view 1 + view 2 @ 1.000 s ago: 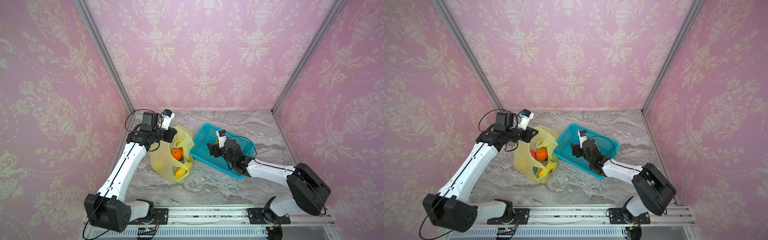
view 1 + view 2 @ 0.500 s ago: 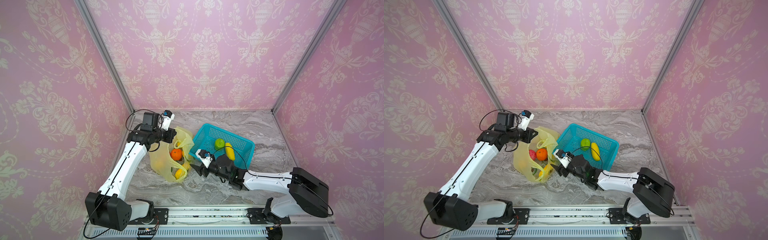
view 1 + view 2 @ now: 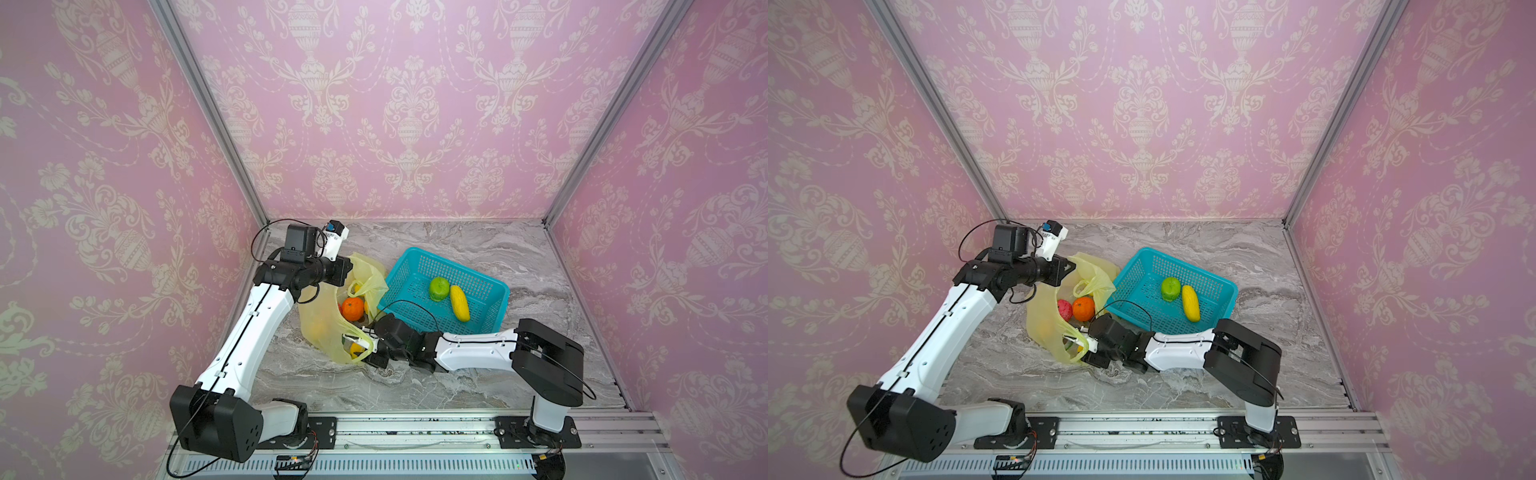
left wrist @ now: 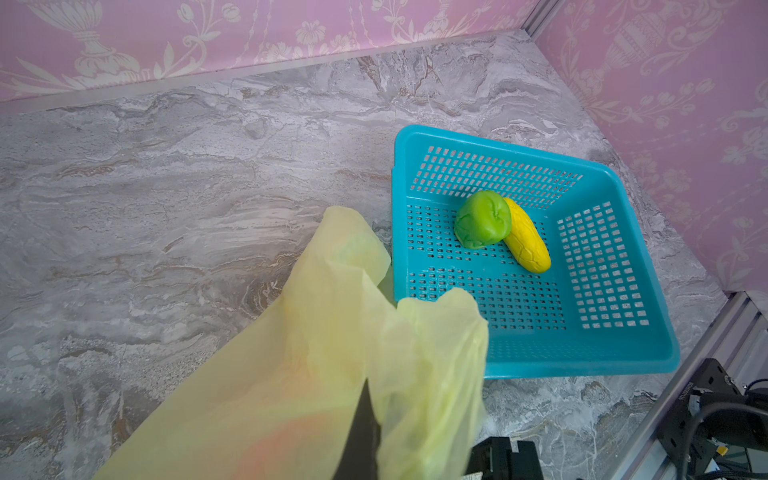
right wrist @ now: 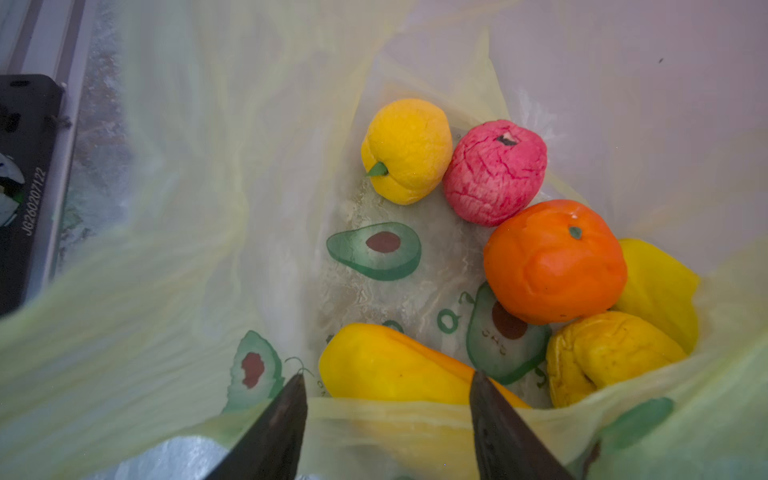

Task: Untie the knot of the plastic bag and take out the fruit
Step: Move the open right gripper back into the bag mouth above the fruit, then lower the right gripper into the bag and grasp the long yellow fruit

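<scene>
within the last second the right gripper (image 5: 388, 386) is taken off the turquoise basket (image 3: 399, 270) and brought low to the mouth of the plastic bag (image 3: 320, 328). The bag is slumped on the marble tabletop (image 3: 457, 374) near its left edge, just beside the basket. 2 pieces are now uncovered in the basket, a green fruit (image 3: 439, 288) and a yellow mango (image 3: 459, 302), so that delivery is judged finished and a new pick is begun. no knot is seen any more: the handles hang loose and the mouth is held wide by the left gripper (image 3: 348, 274), whose jaws are clenched on the bag's upper rim. the right jaws are parted, with the bag's near rim and a second mango (image 5: 395, 365) lying between and just beyond their tips; nothing is clamped yet. 6 pieces are counted inside: this mango, a third mango (image 5: 660, 286), an orange (image 5: 555, 262), a pink-red ball (image 5: 494, 172), a yellow citrus (image 5: 405, 149) and a peach (image 5: 611, 353). the film could be pinched along with the fruit.
</scene>
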`<state>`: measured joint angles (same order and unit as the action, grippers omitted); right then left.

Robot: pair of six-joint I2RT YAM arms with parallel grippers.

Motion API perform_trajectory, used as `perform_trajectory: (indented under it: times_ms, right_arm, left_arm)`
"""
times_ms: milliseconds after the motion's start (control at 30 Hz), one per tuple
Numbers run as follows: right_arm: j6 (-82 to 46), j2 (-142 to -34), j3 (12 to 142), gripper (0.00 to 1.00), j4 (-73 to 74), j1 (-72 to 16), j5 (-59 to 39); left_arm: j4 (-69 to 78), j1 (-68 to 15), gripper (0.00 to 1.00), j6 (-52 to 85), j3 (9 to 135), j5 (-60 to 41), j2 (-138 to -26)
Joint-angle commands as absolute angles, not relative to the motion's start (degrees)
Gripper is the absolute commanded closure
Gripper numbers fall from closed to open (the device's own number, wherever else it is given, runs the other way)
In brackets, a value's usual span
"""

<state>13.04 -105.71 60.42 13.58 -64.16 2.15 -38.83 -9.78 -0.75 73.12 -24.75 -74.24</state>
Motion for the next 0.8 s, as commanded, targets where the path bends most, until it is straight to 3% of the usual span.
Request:
perform_trajectory:
  times_ms: [0,400,767]
  right_arm:
    - [14.22,-108.15,64.52,0.34,7.47,-64.16,5.01]
    - [17.33,-117.65,76.35,0.26,-4.53,-66.57,17.44]
    - [21.3,-110.76,67.76,0.2,-0.75,-66.54,19.34]
  left_arm:
    - [-39.29,-9.22,1.0,-0.18,73.39,-24.53,-72.87]
    - [-39.29,-9.2,1.0,-0.26,73.39,-24.81,-72.51]
    - [-39.29,-9.17,1.0,-0.26,73.3,-24.96,-72.53]
